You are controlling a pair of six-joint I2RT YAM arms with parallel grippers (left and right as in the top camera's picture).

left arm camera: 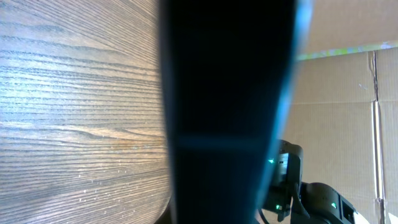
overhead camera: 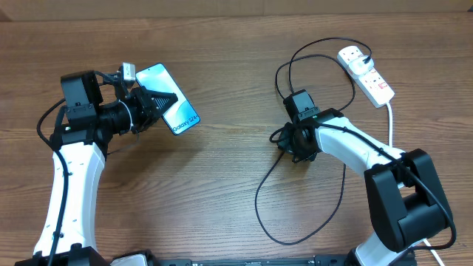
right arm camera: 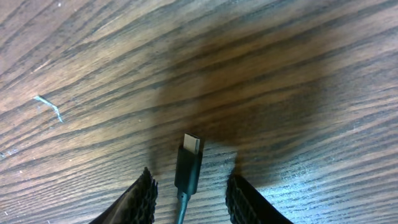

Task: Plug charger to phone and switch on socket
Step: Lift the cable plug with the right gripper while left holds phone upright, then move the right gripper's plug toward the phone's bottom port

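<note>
On the wooden counter [overhead camera: 214, 192], far right, finds the white extension socket [overhead camera: 367, 74] with the black lead running up to it; cannot tell whether switched on. Left of centre, holds the Galaxy phone [overhead camera: 176, 111] screen up, clamped tight by the middle of one long side in the left hand [overhead camera: 159, 100]. Leaves one end aimed toward the middle, probably to present the port for plugging. Reaches the left arm forward, wrist turned sideways. Trails the charger [overhead camera: 262, 199] in loose black loops from socket to centre. Points the right hand [overhead camera: 297, 144] straight down, forearm stretched leftward. Sets its fingers narrowly parted either side of the USB-C connector [right arm camera: 191, 146] on the wood, touching neither side; looks poised to pinch it.
</note>
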